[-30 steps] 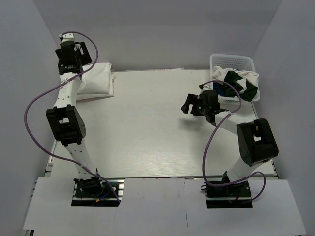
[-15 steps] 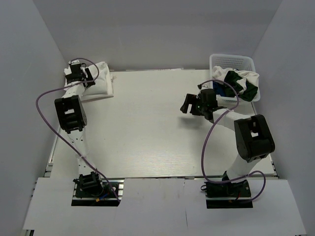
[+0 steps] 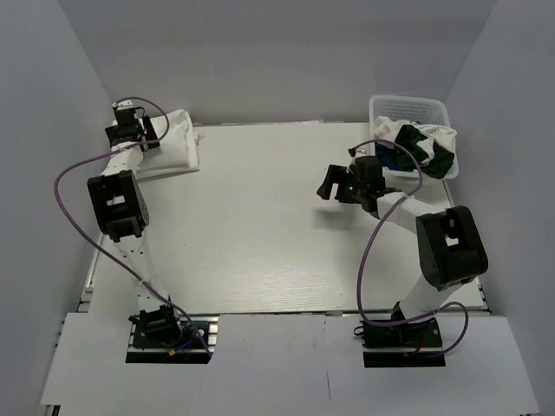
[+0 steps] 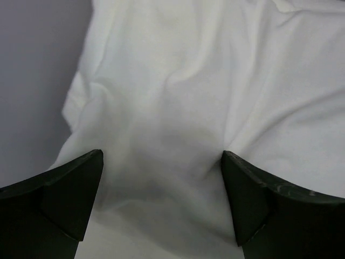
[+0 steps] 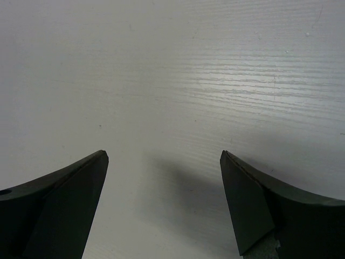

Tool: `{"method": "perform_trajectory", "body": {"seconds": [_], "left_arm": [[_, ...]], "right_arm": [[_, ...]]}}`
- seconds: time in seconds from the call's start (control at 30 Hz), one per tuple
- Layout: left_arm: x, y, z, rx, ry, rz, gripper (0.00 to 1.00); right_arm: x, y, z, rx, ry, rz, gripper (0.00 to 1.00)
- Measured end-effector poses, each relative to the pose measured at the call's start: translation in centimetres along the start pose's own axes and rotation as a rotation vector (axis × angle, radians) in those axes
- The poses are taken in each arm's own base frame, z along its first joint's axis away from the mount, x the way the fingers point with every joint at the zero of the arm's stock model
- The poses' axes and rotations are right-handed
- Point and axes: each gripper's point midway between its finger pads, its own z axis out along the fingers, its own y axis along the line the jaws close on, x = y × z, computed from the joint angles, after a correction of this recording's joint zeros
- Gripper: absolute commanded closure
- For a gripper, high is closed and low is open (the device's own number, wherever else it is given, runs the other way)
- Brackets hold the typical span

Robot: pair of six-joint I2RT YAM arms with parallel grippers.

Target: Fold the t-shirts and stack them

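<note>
A folded white t-shirt (image 3: 172, 147) lies at the table's far left corner. My left gripper (image 3: 141, 140) is open right over its left edge; the left wrist view shows the white cloth (image 4: 178, 97) filling the space between the two dark fingers (image 4: 70, 194). More t-shirts, white and dark green with a bit of blue (image 3: 422, 146), are bunched in the white basket (image 3: 408, 108) at the far right. My right gripper (image 3: 334, 186) is open and empty above bare table left of the basket, as the right wrist view (image 5: 161, 189) shows.
The white wooden table (image 3: 260, 225) spans the view between grey walls. The basket stands at the far right corner. Purple cables loop along both arms.
My left arm has come down from high at the back left and its gripper now sits at the folded white shirt's left edge. The right gripper has barely moved.
</note>
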Motion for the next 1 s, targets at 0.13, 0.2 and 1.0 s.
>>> {"method": "perform_trajectory", "body": {"seconds": [0.13,0.2,1.0], "left_arm": [[-2.9,1.4,-3.1,-0.029,-0.075,-0.004,0.00],[-4.7,1.9,-3.7,-0.041,-0.126,-0.014,0.00],[-0.1,1.0,2.4,-0.014,0.008,-0.039,0.00]], "right_arm": [[-0.7,0.8,-0.7,-0.020,-0.024,-0.011,0.10],[-0.8,1.1,-0.8,-0.025,-0.028,-0.015,0.10],[0.1,0.6,-0.9,-0.011,-0.007,-0.038,0.10]]}}
